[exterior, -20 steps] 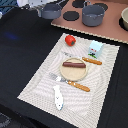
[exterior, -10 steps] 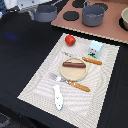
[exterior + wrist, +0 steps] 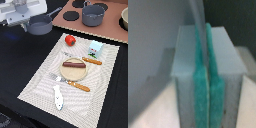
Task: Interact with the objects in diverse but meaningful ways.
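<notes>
The dark worktop [image 3: 20,65] carries a pale striped placemat [image 3: 100,85] that fills most of the exterior view. Beyond it lies a brown toy stovetop board [image 3: 112,30] with black burner discs and a grey pot [image 3: 93,15] standing on it.

At the exterior view's upper left, the white arm ends over the grey long-handled saucepan [image 3: 40,24], which looks lifted off the worktop with its handle [image 3: 55,12] pointing toward the board. The tool [image 3: 26,21] is at the saucepan's rim. In the wrist view its 2 green pads [image 3: 201,75] are pressed nearly together on a thin grey edge [image 3: 198,22], so it is clamped on the saucepan's wall.

On the placemat, a round wooden plate [image 3: 75,72] sits near the middle with the brown sausage [image 3: 74,64] lying across it. An orange-handled fork [image 3: 70,82] lies just beside the plate on the near side, and an orange-handled knife [image 3: 92,61] lies on the far side. The white-and-blue fish [image 3: 58,97] lies near the mat's front edge. The light blue milk carton [image 3: 95,48] stands near the mat's far right corner, and the red tomato [image 3: 70,40] rests at its far edge.
</notes>
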Available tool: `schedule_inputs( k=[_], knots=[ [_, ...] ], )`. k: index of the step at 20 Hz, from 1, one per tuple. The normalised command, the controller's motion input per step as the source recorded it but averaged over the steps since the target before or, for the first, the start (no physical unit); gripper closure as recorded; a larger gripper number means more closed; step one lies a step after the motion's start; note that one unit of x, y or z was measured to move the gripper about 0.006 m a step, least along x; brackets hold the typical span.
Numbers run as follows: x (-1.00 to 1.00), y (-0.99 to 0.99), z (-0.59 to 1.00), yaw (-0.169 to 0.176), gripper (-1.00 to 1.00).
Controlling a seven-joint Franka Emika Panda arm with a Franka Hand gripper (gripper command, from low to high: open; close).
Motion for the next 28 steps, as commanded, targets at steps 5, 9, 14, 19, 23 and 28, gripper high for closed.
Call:
schedule_inputs(
  k=[5, 9, 14, 19, 23, 28],
  knots=[
    [0.43, -0.26, -0.25, 0.069, 1.00],
    [0.56, -0.14, -0.17, 0.102, 1.00],
    [0.61, -0.34, -0.08, 0.075, 1.00],
    [0.52, -0.51, -0.08, 0.034, 1.00],
    [0.46, -0.57, -0.08, 0.007, 1.00],
    [0.16, -0.53, -0.16, 0.000, 1.00]
  ],
)
